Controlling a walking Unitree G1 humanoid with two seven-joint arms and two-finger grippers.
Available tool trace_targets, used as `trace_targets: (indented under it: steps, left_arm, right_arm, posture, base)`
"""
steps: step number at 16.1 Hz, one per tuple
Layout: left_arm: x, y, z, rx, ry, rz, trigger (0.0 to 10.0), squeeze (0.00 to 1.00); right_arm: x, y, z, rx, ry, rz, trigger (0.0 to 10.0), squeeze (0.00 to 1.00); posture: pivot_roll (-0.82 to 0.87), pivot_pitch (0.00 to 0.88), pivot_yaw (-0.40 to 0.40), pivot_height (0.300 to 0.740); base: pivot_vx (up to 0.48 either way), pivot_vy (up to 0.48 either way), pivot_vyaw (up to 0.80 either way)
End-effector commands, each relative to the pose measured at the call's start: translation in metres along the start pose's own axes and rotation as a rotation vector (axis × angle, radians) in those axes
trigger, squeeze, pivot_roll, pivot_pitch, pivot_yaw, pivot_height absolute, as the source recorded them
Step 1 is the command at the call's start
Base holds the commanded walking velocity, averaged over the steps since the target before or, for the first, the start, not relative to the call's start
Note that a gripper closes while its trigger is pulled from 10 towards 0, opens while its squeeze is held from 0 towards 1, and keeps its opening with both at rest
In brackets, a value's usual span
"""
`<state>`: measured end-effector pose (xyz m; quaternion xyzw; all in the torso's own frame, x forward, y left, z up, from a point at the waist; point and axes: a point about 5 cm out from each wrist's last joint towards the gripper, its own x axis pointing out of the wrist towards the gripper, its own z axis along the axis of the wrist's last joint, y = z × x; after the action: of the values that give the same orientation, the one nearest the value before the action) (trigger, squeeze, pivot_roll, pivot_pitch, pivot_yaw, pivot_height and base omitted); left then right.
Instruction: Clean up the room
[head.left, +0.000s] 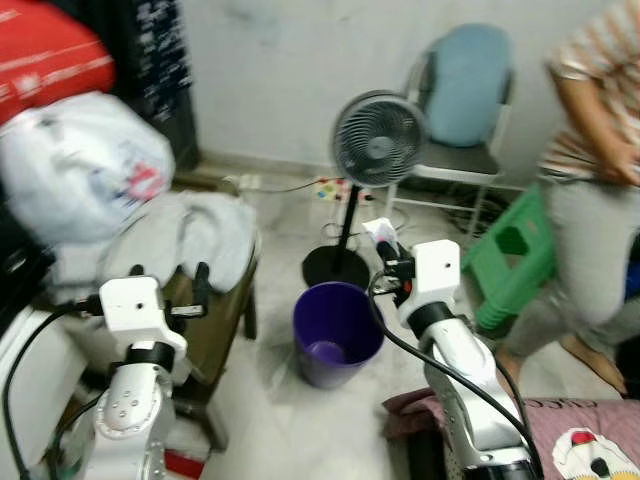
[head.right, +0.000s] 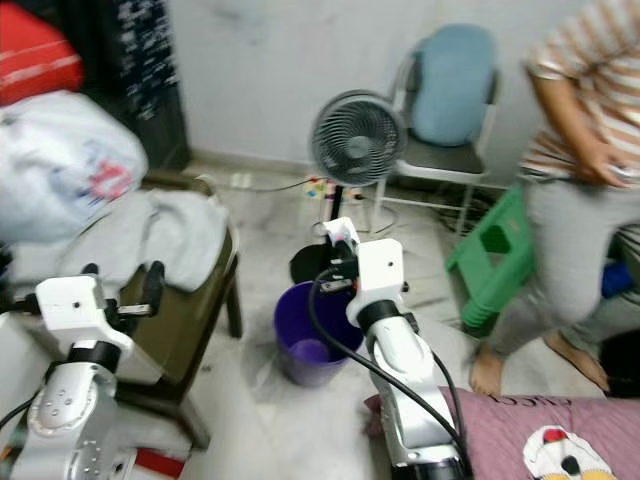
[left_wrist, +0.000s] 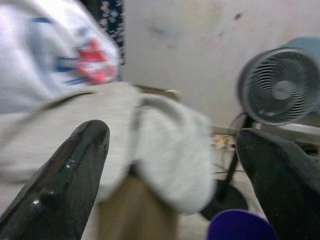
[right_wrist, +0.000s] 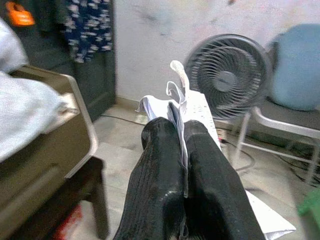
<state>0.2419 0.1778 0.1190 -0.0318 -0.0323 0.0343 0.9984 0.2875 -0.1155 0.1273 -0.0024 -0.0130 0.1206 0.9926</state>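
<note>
While the right gripper (head.left: 384, 243) is pinching a crumpled white paper scrap (right_wrist: 176, 102) between closed fingers, the purple bucket (head.left: 336, 332) is standing open just below and to its left; the left gripper (head.left: 168, 283) is hovering open, farther away.

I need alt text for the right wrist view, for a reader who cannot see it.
The right claw is shut on white paper, held out above the floor. Behind it stand a fan and a chair against a pale wall.
</note>
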Motion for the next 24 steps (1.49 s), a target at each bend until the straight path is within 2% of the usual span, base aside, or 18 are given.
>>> trace_targets:
  steps: [1, 10, 12, 15, 24]
  left_arm:
    - [-0.001, -0.007, -0.001, -0.027, 0.007, -0.017, 10.0, 0.0]
    - [0.001, -0.014, 0.0, -0.045, 0.002, -0.071, 10.0, 0.0]
    - [0.001, -0.016, 0.001, -0.061, -0.002, -0.09, 10.0, 0.0]
    - [0.001, -0.018, 0.001, -0.067, -0.006, -0.1, 10.0, 0.0]
    - [0.001, -0.02, 0.003, -0.075, -0.015, -0.121, 10.0, 0.0]
  right_arm:
    - [-0.001, -0.007, -0.003, -0.004, 0.016, -0.028, 10.0, 0.0]
    - [0.001, -0.007, -0.003, -0.019, 0.016, -0.021, 10.0, 0.0]
    - [0.002, -0.007, -0.005, 0.016, 0.041, -0.033, 10.0, 0.0]
    - [0.002, -0.008, -0.005, 0.01, 0.04, -0.033, 10.0, 0.0]
    - [0.003, -0.008, -0.006, 0.0, 0.038, -0.027, 10.0, 0.0]
  posture:
    - [-0.01, 0.047, -0.101, 0.74]
    - [-0.01, 0.048, -0.103, 0.74]
    - [-0.01, 0.047, -0.103, 0.74]
    - [-0.01, 0.048, -0.105, 0.74]
    - [-0.01, 0.048, -0.104, 0.74]
  base:
    - [0.0, 0.0, 0.0]
    - [0.0, 0.0, 0.0]
    - [0.0, 0.0, 0.0]
    - [0.0, 0.0, -0.8]
    - [0.33, 0.0, -0.09]
